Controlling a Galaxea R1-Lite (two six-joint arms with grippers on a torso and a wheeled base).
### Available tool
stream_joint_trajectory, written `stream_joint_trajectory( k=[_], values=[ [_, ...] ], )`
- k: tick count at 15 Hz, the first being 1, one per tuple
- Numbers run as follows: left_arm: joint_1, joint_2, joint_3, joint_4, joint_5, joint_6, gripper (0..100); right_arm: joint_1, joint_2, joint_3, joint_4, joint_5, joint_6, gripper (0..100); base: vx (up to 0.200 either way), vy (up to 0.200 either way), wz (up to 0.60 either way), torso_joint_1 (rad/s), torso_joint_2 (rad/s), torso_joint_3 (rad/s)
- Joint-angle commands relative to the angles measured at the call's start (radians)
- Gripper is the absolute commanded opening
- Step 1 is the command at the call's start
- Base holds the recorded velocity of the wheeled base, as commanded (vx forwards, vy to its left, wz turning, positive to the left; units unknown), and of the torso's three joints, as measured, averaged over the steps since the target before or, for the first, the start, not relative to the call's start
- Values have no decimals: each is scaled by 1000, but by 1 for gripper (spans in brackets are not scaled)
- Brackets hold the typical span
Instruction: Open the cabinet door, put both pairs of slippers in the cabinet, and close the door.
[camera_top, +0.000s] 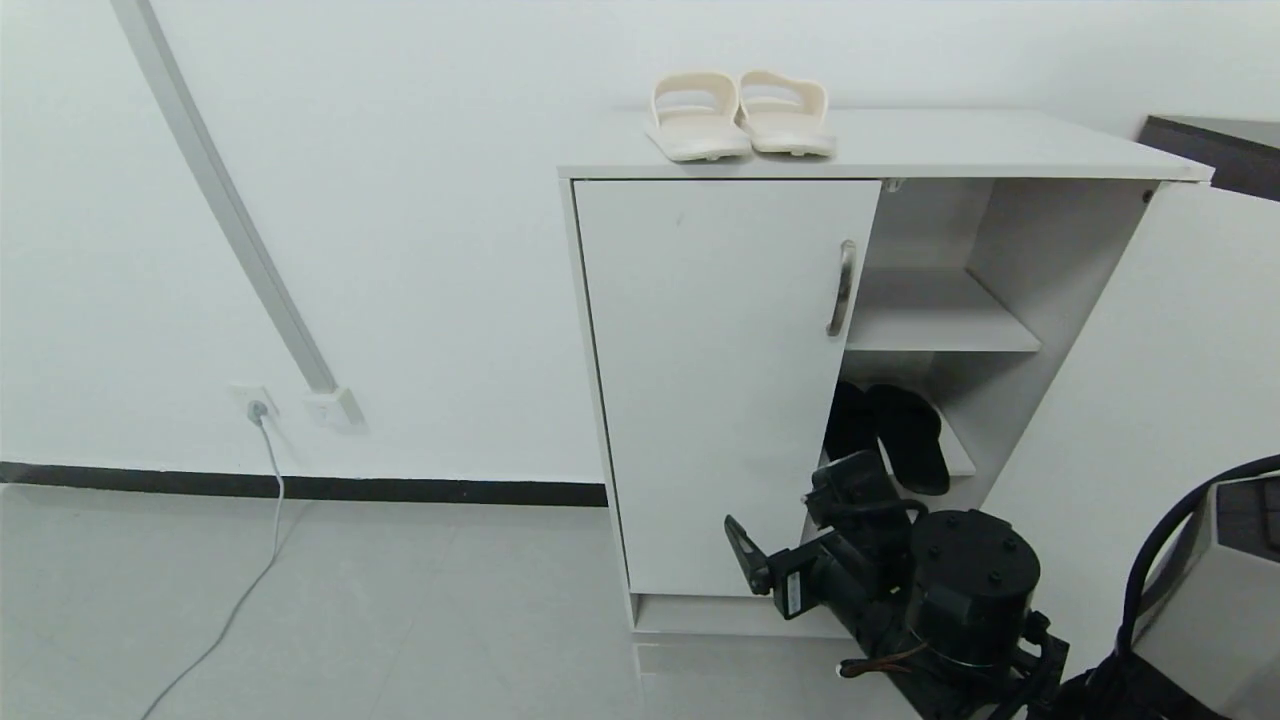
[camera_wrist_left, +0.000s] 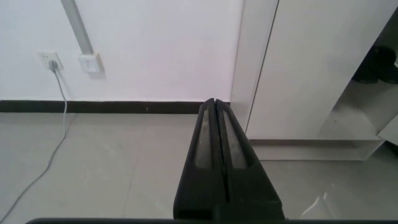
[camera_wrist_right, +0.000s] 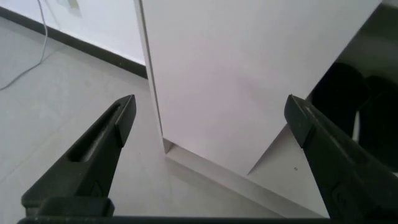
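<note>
A pair of beige slippers (camera_top: 740, 115) lies on top of the white cabinet (camera_top: 1000, 145). The cabinet's left door (camera_top: 715, 380) is closed; its right door (camera_top: 1150, 380) is swung wide open. A pair of black slippers (camera_top: 900, 435) rests on the lower shelf inside, and also shows as the black slippers (camera_wrist_right: 360, 99) at the wrist view's edge. My right gripper (camera_top: 790, 530) hangs open low in front of the cabinet, its fingers spread either side of the closed door's (camera_wrist_right: 249, 62) bottom corner, with nothing between them (camera_wrist_right: 211, 121). My left gripper (camera_wrist_left: 214, 134) is shut and empty above the floor, pointing at the cabinet's left edge (camera_wrist_left: 252, 74).
The upper shelf (camera_top: 930, 320) inside is bare. A metal handle (camera_top: 843, 288) runs along the closed door's right edge. A wall socket with a grey cable (camera_top: 258, 408) and a slanted grey conduit (camera_top: 220, 200) lie to the left. Open floor (camera_top: 400, 600) spreads before the cabinet.
</note>
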Motion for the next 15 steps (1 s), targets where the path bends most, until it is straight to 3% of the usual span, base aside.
stream_joint_trajectory(
  k=[1, 15],
  values=[
    [1, 0, 0, 0, 0, 0, 0, 1, 2, -1, 1, 0, 0, 100, 0, 0, 0, 110, -461, -344],
    [1, 0, 0, 0, 0, 0, 0, 1, -1, 7, -4, 0, 0, 100, 0, 0, 0, 160, -481, -324]
  ],
)
